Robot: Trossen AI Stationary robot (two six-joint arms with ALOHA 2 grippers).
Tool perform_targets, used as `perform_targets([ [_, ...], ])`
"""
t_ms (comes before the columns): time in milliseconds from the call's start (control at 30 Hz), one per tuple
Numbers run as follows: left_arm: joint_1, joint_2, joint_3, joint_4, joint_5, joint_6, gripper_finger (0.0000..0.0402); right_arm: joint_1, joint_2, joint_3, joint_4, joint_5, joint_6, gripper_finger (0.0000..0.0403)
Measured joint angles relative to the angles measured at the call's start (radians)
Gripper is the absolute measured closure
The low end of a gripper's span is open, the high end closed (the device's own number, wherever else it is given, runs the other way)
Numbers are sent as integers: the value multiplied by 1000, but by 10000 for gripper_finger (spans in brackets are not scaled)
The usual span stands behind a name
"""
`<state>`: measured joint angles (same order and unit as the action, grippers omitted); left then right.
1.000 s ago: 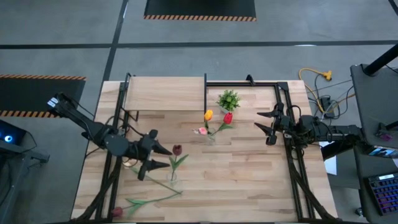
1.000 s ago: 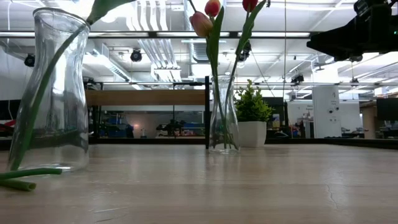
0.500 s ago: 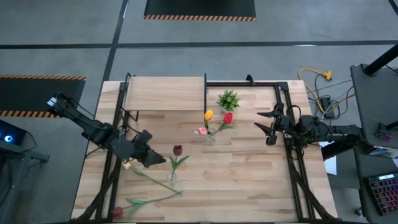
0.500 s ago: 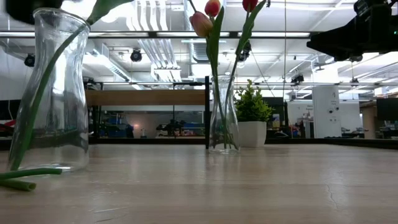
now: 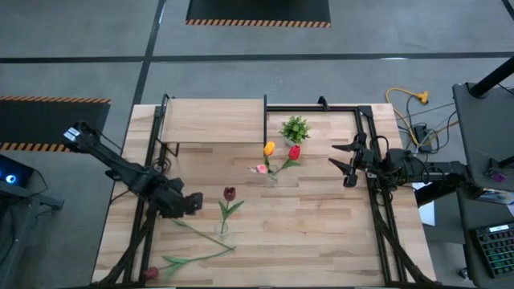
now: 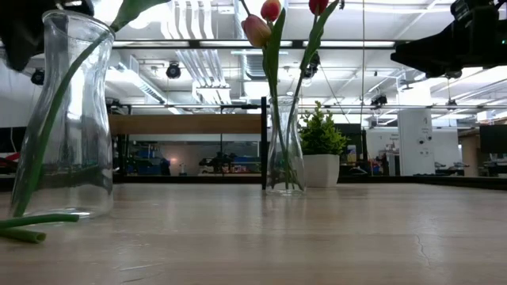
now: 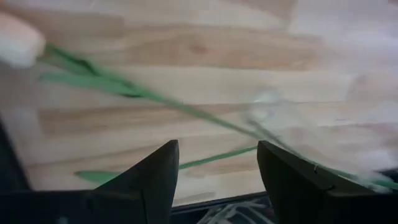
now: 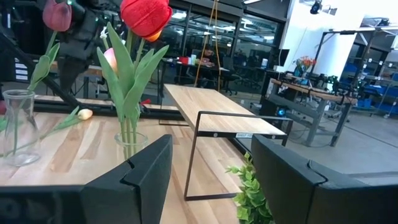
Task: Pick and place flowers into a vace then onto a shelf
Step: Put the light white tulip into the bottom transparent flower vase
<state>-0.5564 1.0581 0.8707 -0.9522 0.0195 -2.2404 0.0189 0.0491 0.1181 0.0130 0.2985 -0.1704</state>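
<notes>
Nearest me at seven o'clock, a dark red tulip with a long green stem (image 5: 193, 258) lies flat on the planked light-wood tabletop (image 5: 321, 233). Beyond it stands a clear glass vase (image 5: 222, 229) holding one dark red tulip (image 5: 229, 193), with a cream-headed tulip (image 7: 18, 43) lying at its nine o'clock. My left end effector (image 5: 193, 204) hangs low over that cream flower, fingers apart, gripping nothing. Farther in, a second clear vase (image 5: 271, 177) carries yellow, red and pink tulips (image 5: 281, 156). At three o'clock my right end effector (image 5: 340, 158) waits, fingers apart. Farthest, at eleven o'clock, sits the raised light-wood shelf on black legs (image 5: 213, 120).
</notes>
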Motion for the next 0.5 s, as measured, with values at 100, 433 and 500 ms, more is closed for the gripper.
perform_targets([
  [100, 0, 56, 2, -1, 54, -4, 201, 0, 0, 0, -1, 0, -16, 193],
  [433, 0, 272, 14, -1, 172, -1, 201, 0, 0, 0, -1, 0, -16, 193],
  [500, -9, 308, 14, -1, 205, -2, 201, 0, 0, 0, -1, 0, -16, 193],
])
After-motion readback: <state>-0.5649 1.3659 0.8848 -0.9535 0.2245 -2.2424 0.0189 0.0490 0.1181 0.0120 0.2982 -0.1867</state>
